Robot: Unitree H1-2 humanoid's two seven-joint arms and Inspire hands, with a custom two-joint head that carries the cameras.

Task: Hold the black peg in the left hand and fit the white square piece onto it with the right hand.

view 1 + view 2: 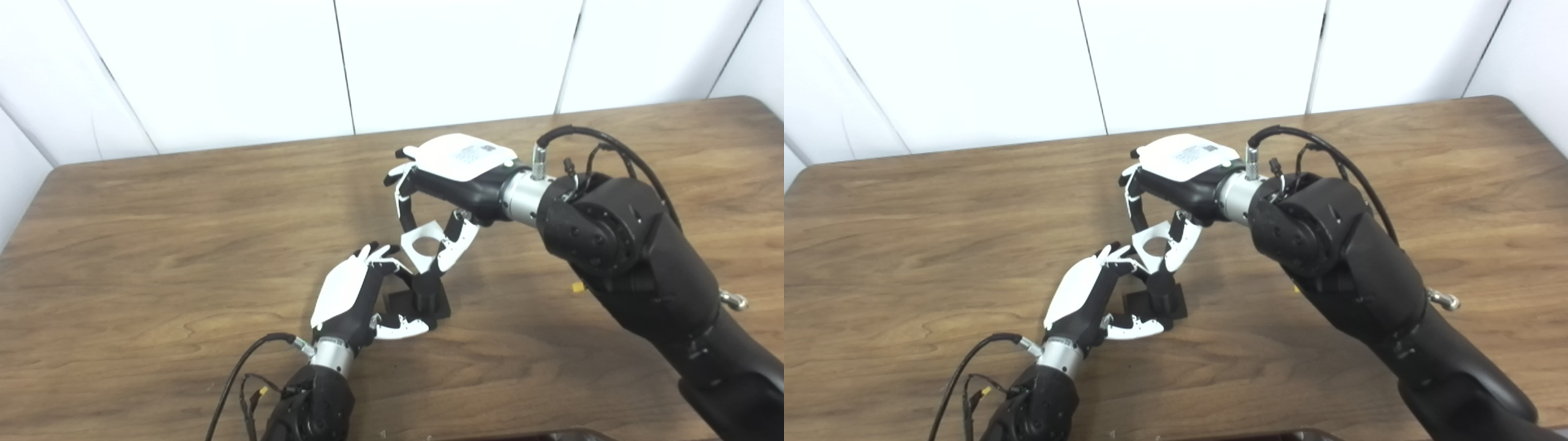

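My left hand (pixel 358 294) grips the black peg (pixel 422 300); at its twelve o'clock, my right hand (pixel 453 177) pinches the white square piece (pixel 422 245).

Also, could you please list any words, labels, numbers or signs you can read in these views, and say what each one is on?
No text can be read.
Right hand: a grey printed patch on its white back cover, too small and blurred to read.
Left hand, black peg, white square piece, table: no markings visible.
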